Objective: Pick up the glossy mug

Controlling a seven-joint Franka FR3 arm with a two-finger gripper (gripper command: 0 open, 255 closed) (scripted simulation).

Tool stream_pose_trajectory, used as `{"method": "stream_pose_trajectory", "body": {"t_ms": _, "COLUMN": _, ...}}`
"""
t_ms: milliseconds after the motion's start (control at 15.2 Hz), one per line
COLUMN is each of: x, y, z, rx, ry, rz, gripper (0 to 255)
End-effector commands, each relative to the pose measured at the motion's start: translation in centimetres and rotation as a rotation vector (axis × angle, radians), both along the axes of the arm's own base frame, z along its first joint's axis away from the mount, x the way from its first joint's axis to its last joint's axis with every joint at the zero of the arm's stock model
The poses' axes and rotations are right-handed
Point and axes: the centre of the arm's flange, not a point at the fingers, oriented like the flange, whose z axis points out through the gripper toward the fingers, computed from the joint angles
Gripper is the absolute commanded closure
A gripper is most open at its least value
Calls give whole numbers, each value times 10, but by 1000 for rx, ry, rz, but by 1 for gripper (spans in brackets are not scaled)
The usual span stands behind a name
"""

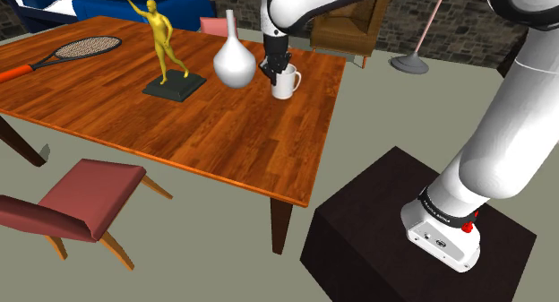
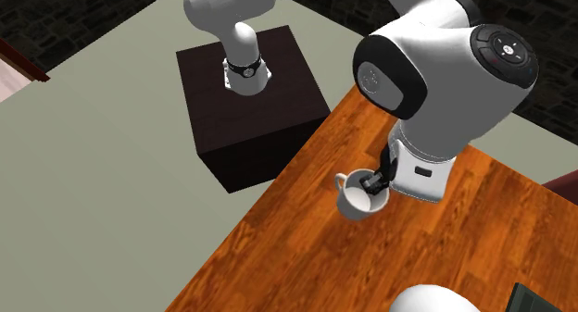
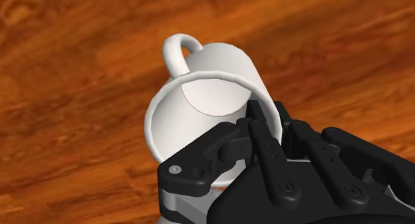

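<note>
Black claw fills the foreground of the wrist view, clenched on the rim wall of the white mug. The wall sits pinched between the fingers. Mug mouth faces the camera, its handle on the side away from the claw. Glossy orange-brown wooden worktop lies behind.

Shoulder view: dark box stand at lower right, white arm rising from it and reaching to upper centre. Claw comes down from above onto the mug, which stands upright near the far right corner of the worktop, upper centre of the frame. Whether the mug base touches the wood cannot be told. White long-necked vase is just beside the mug, to its left. Further left stands a golden figurine on a dark base. A racket lies at upper left. Red chair sits at lower left, beside the worktop.

Second exterior view: mug sits right of centre, close to the worktop edge. The claw grips its rim on the right side, with the handle pointing upper left. Stand is at upper centre, and the vase top is at the bottom edge.
</note>
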Motion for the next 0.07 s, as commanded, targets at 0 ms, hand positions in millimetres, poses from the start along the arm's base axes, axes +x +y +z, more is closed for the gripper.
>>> {"method": "stream_pose_trajectory", "body": {"t_ms": 0, "x": 0, "y": 0, "z": 3, "rx": 0, "ry": 0, "rz": 0, "gripper": 255}}
